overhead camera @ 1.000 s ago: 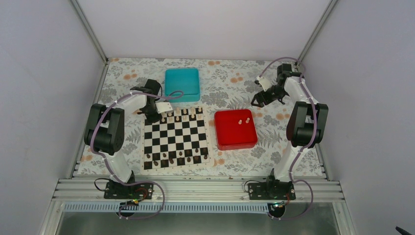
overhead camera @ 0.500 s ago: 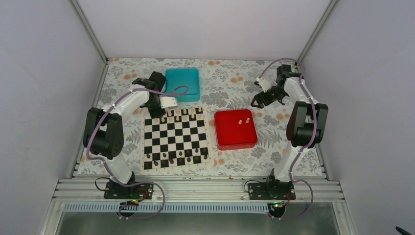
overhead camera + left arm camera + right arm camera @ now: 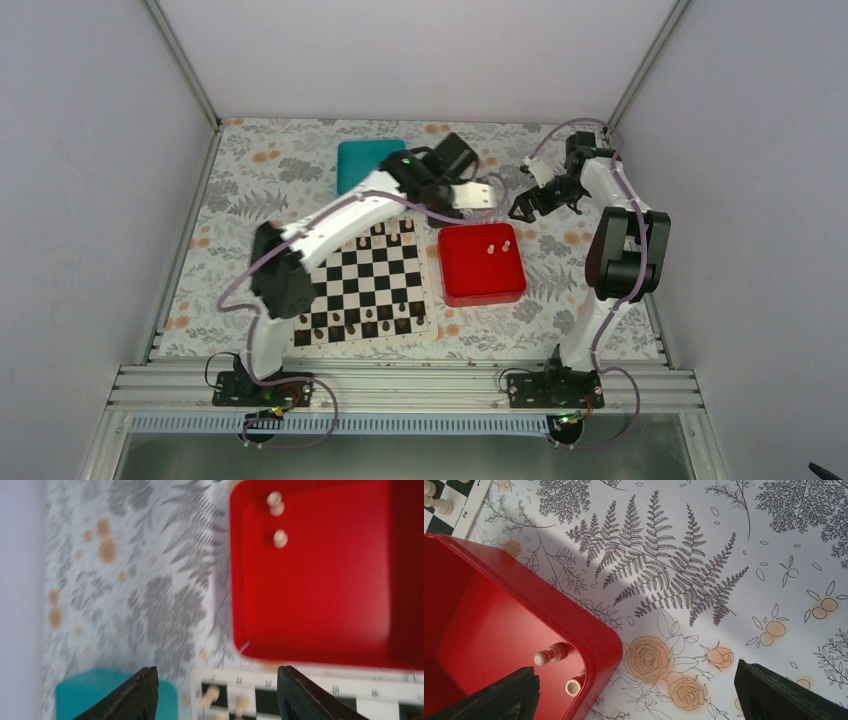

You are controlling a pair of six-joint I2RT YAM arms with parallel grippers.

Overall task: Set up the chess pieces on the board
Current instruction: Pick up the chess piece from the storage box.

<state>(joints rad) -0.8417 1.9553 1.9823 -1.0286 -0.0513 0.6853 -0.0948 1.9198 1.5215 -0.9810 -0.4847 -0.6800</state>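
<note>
Overhead, the board [image 3: 362, 268] lies on the floral surface [image 3: 250, 170] in front of the arms. It has a row of pale pieces [image 3: 385, 231] along its far edge and dark pieces [image 3: 365, 320] along its near edge. A red tray [image 3: 480, 292] sits just to its right, and a teal box [image 3: 357, 160] lies beyond it. Only this view shows the left arm stretched across the board's far side, its left gripper [image 3: 470, 196] raised near where box, board and tray meet. The right gripper [image 3: 524, 206] hangs beyond the tray's far right corner. From the left wrist, blurred, the jaws stand partly apart with nothing between them, above the board's far edge. Two loose pieces [image 3: 278, 521] show close to one wall of the tray. From the right wrist, the jaws are spread wide and empty over the tray's corner and the flowered surface. Here one of those loose pieces seems to lie on its side, and a corner of the board peeks in at the upper left.
</note>
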